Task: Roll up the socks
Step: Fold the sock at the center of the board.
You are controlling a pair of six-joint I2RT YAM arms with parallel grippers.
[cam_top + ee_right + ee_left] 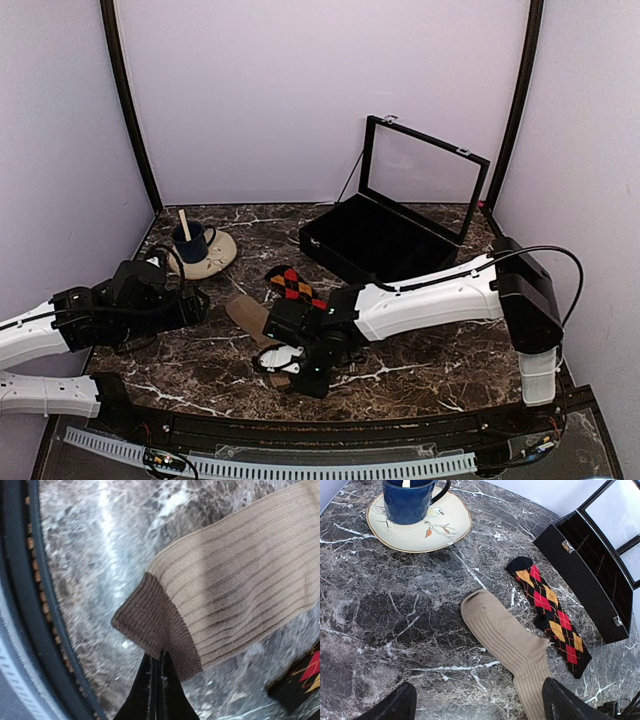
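The tan ribbed sock (pixel 510 640) lies flat on the marble table, toe toward the saucer. Its dark brown cuff (pixel 150 622) points at the near edge. Beside it on the right lies the black argyle sock (pixel 550 615) with red and orange diamonds, also flat. My right gripper (pixel 156 657) is shut, its fingertips pinched on the edge of the tan sock's cuff. In the top view it (pixel 300 365) is low over the near end of the tan sock (pixel 245 315), which it partly hides. My left gripper (pixel 477 705) hangs open to the left of the socks, holding nothing.
A blue mug (pixel 407 500) stands on a cream saucer (pixel 445 530) at the back left. An open black box (pixel 385 240) with a glass lid sits at the back right. A black rail (pixel 30 580) borders the table's near edge.
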